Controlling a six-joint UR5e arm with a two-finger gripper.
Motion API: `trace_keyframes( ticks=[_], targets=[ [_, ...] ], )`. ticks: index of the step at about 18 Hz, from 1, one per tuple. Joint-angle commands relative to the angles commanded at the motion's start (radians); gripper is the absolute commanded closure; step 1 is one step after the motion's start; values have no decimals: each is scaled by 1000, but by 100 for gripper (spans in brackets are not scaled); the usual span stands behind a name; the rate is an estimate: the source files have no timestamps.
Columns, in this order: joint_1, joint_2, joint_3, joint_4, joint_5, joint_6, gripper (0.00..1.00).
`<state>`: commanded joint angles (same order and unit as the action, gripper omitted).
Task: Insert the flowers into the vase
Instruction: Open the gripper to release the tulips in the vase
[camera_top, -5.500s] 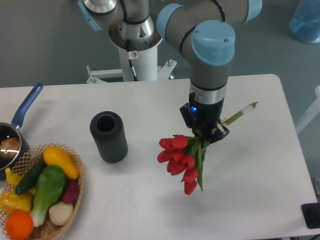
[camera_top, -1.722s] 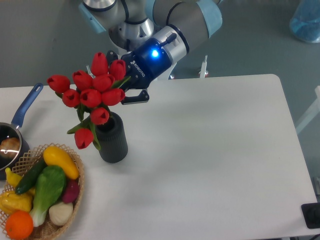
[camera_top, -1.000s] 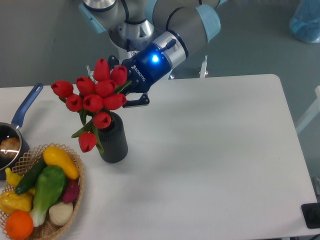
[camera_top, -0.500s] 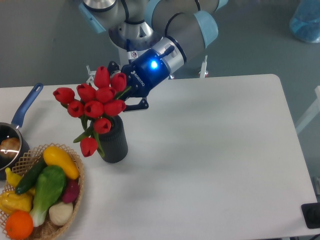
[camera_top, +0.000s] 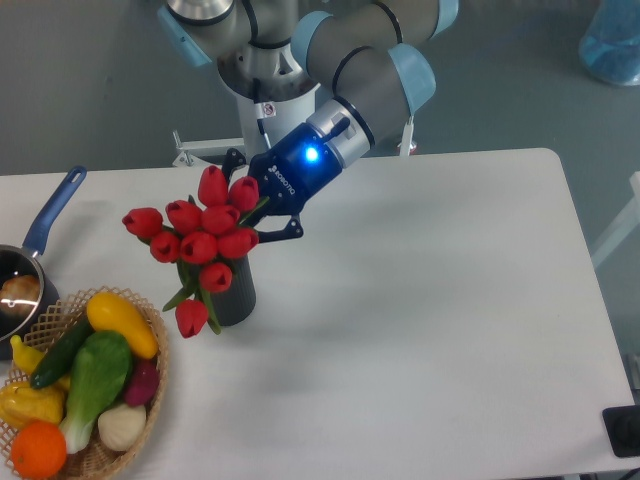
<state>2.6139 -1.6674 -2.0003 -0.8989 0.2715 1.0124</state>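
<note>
- Your end effector (camera_top: 262, 205) sits just right of the flower heads, above the vase's mouth, with a blue light glowing on its dark body.
- The arm comes down at a slant from the upper right, its grey and pale blue joints above the bench's far edge.
- The end effector looks clenched on the flowers (camera_top: 203, 237), though the leaves and blooms hide where the fingers meet the stems, so take that as likely rather than certain.
- The flowers stand over the vase (camera_top: 231, 292) with their heads up, the bunch leaning to the left.
- One tulip hangs low on the left side of the vase, close to the wicker basket's rim, and another sits in front of the vase's mouth.
- You cannot see the stem ends; they are hidden behind the blooms at the mouth, so how far they reach inside is not clear.
- The vase stands upright on the white bench (camera_top: 440, 330), left of centre.
- A wicker basket (camera_top: 142, 408) of produce sits at the front left corner, just beside the vase.
- A blue-handled saucepan (camera_top: 30, 250) lies at the left edge, behind the basket.
</note>
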Motion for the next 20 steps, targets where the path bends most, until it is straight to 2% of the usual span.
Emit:
trace_keyframes(
  ticks=[4,10,12,16,18,19,20],
  targets=[
    [0,0,-17,0,14,27,72],
    [-2,-2,-57,-2,38,106,58],
    [-2,-2,-58,-2,49,118,50],
    [-2,-2,-60,-2,51,124,38],
    [-2,-2,-60,-2,64,124,17],
    [-2,0,-64,-5,93,123,0],
    [-2,2,-69,-6,109,123,0]
  ],
)
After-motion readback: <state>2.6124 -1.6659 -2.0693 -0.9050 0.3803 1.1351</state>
